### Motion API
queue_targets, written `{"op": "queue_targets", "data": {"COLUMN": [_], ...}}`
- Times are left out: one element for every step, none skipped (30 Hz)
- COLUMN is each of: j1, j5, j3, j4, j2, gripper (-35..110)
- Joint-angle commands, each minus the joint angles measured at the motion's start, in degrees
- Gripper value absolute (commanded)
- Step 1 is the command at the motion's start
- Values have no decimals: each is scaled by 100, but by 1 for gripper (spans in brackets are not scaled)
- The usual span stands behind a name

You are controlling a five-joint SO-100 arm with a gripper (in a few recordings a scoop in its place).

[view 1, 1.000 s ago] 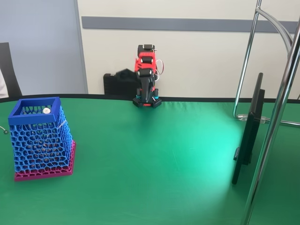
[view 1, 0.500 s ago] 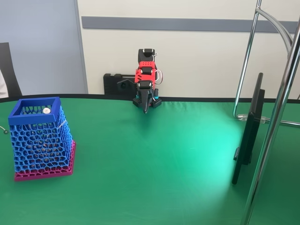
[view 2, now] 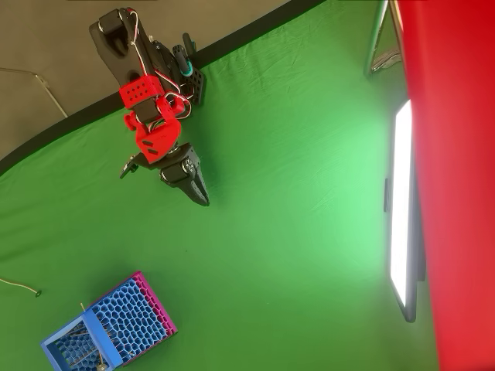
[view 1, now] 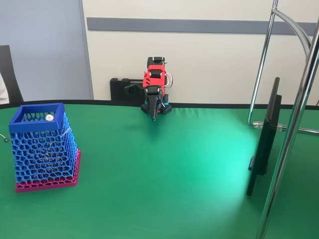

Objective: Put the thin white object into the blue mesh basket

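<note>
Thin white object [view 1: 65, 131]: a slim pale sliver shows against the right wall of the blue mesh basket [view 1: 44, 149] in the fixed view, running steeply from near the rim downward; in the overhead view a thin pale stick [view 2: 83, 311] stands at the basket's rim. I judge it lies in or against the basket; which, I cannot tell. A small white round thing [view 1: 49, 118] sits at the basket's far rim; what it is I cannot say.

Basket: near left of the desk [view 1: 164, 174], on a magenta base [view 1: 47, 183], tilted, mouth up.

My gripper [view 1: 154, 115]: far centre of the desk, just ahead of my base, pointing down toward the green cloth. Fingers look together to a single tip in both views; nothing between them that I can see.

Relation: basket and white piece lie well apart from my gripper, to the left and nearer the camera in the fixed view.

Writing: none readable on basket, arm or cloth.

Right side: a dark screen [view 1: 264, 144] edge-on and chrome stand tubes [view 1: 294, 129].
</note>
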Motion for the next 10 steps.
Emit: {"op": "queue_targets", "data": {"j1": [-9,-44,-70,-70,-70,-70,-79,-88,-88,-88], "j5": [272,229,185,176,88,-88,-316,-536,-694,-817], "j3": [44,44,44,44,44,44,44,44,44,44], "j4": [501,624,712,809,905,967,1037,1160,1283,1424], "j2": [387,501,580,668,765,844,940,1037,1160,1283], "gripper": [8,9,8,6,7,8,9,10,11,12]}}
